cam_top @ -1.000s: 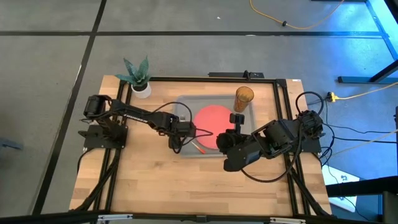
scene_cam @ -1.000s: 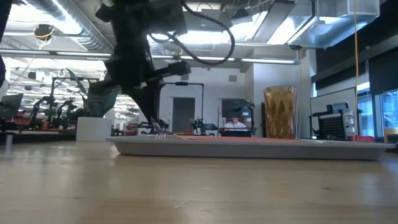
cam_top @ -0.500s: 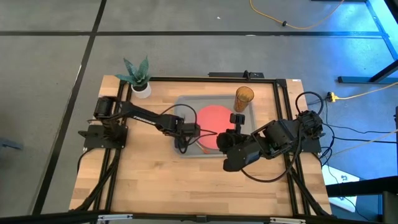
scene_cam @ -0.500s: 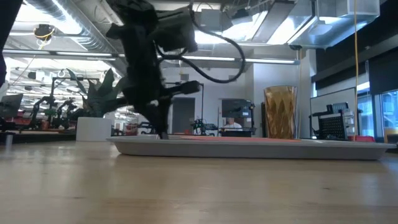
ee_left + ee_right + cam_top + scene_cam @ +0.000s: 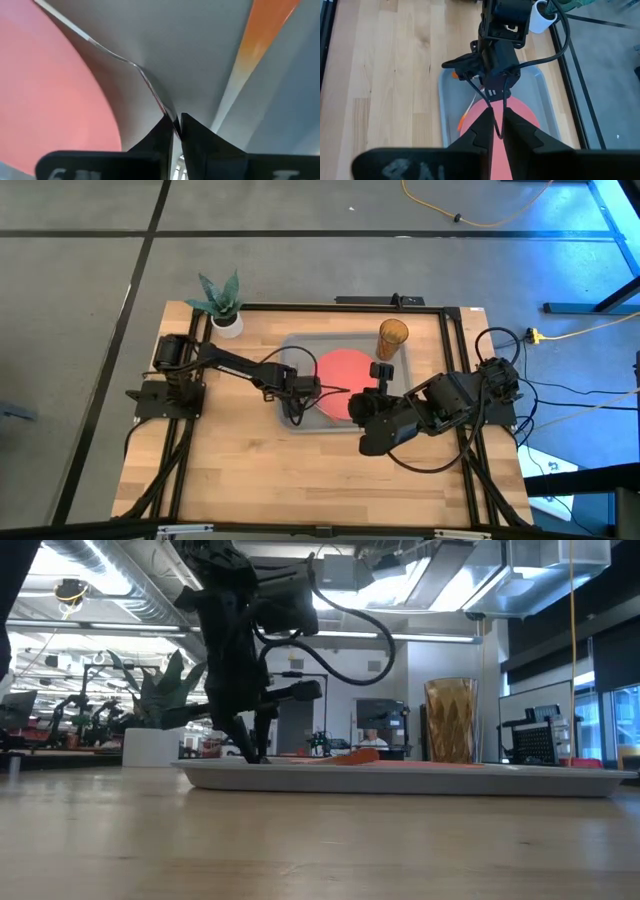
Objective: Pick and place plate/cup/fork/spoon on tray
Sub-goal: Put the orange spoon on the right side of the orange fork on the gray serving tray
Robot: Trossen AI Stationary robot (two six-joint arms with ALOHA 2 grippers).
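Note:
The grey tray (image 5: 300,345) lies mid-table with the coral plate (image 5: 340,365) on it and the amber cup (image 5: 392,337) upright at its far right corner. My left gripper (image 5: 176,125) is down at the tray's near left part (image 5: 298,402), beside the plate, shut on the fork (image 5: 135,65), which shows edge-on as a thin metal strip. The spoon's orange handle (image 5: 260,40) lies on the tray close by; its bowl is hidden. My right gripper (image 5: 497,125) hangs high over the tray's near right, slightly open and holding nothing. My left gripper pinches the fork's thin metal part (image 5: 167,112) between its two fingertips, coming steeply from above. The fork runs out from the fingers low over the tray floor, along the plate's edge (image 5: 100,100). I cannot tell whether its free end rests on anything.
A white pot with a green plant (image 5: 222,305) stands at the table's far left corner. Bare wood (image 5: 300,480) stretches along the near half of the table. A black frame (image 5: 450,360) edges the table. Cables hang from the left wrist (image 5: 485,95).
My left gripper has sunk toward the tray floor and shifted a little toward the plate, rolling its wrist, with the fork still between its fingers. An orange handle now shows low on the tray in the low view. My right arm has kept still.

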